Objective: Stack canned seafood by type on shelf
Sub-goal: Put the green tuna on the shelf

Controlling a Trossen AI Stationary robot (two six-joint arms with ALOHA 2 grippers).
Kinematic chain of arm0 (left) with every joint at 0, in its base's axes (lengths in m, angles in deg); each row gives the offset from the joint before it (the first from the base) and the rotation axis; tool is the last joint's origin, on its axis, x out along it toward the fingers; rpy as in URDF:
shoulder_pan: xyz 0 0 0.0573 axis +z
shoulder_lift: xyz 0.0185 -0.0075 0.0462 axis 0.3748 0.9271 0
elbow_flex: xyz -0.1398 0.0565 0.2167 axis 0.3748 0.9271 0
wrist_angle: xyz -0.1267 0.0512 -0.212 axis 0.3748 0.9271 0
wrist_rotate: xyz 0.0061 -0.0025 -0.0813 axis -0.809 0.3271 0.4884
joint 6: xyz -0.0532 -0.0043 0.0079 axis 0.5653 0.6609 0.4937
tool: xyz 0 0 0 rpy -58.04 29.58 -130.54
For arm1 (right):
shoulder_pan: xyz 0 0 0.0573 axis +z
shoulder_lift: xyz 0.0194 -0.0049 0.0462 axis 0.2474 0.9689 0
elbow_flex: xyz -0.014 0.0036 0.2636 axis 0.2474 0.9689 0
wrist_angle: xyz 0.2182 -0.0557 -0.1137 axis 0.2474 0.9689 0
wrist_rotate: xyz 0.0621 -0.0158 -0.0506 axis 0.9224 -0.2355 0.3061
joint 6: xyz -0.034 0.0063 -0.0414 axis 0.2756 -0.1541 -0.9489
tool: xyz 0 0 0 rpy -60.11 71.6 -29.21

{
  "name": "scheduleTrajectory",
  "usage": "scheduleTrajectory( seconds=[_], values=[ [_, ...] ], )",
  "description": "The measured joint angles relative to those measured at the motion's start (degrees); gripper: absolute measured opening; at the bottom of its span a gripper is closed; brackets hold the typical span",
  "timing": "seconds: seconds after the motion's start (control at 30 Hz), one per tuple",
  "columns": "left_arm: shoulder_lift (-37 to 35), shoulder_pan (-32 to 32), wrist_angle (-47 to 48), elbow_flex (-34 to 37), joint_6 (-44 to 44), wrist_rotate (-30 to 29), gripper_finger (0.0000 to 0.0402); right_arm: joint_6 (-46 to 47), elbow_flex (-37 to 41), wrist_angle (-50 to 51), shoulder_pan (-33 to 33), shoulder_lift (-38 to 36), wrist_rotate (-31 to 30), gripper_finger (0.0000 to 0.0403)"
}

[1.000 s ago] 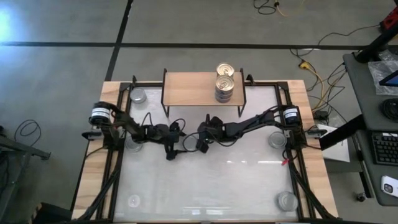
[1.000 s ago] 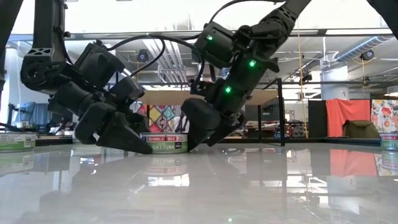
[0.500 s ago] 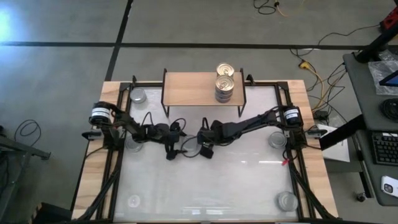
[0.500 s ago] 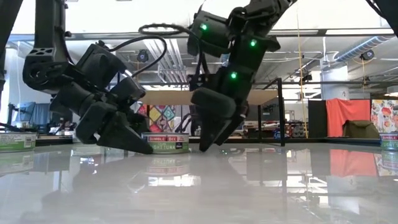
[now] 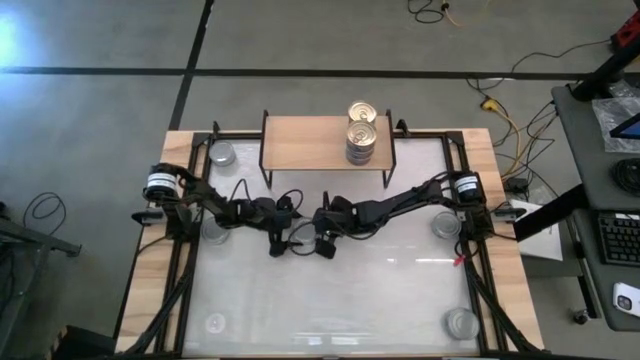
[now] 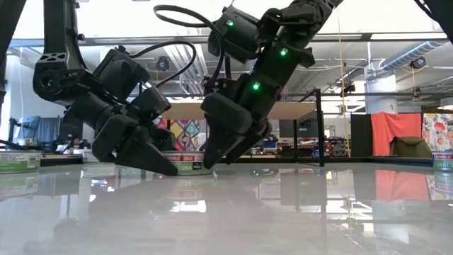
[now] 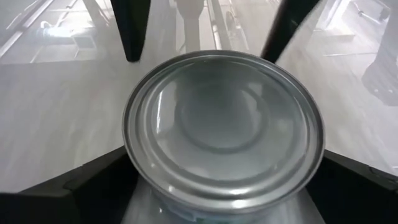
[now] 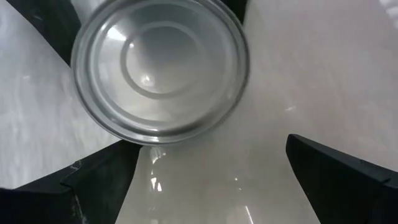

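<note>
The right gripper is beside the silver tin at mid-table, facing the left gripper, both wide open, gripping nothing; handover looks likely.

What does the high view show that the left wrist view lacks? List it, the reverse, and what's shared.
Only the high view: the shelf with stacked gold-topped tins, the silver tins near the table corners, and both arms.
Only the left wrist view: the ringed silver lid of the tin between the left gripper's open fingers.
Both: the glossy table and the right gripper, open, beside that tin.
</note>
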Motion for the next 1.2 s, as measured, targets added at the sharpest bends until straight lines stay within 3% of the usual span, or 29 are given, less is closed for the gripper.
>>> scheduleTrajectory(
  seconds=[0.27, 0.57, 0.73, 0.93, 1.07, 1.2],
  values=[
    [0.1, 0.0, 2.1, -2.0, 0.1, 0.5, 0.04, 0.4, -0.5, -1.8, 0.0, 1.4, 0.0, 0.04],
    [-3.1, -0.2, 2.9, -0.3, 4.0, -1.2, 0.0374, 1.3, -0.8, 4.7, 1.8, -3.1, -2.9, 0.04],
    [-10.2, -0.4, 7.7, 0.4, 4.1, -1.1, 0.0373, 3.1, -0.8, 8.8, 3.6, -7.8, -2.2, 0.04],
    [-26.3, -0.6, 18.3, -0.9, 3.4, -0.4, 0.0373, 3.9, -0.8, 10.4, 6.3, -14.2, -3.4, 0.04],
    [-36.5, -0.3, 29.6, -5.4, 1.4, -0.7, 0.0373, 3.5, -0.8, 10.5, 8.3, -17.3, -6.5, 0.04],
    [-41.6, 0.4, 42.4, -13.5, -3.2, -3.2, 0.0373, 3.3, -0.7, 10.6, 9.7, -18.6, -8.7, 0.04]
  ],
)
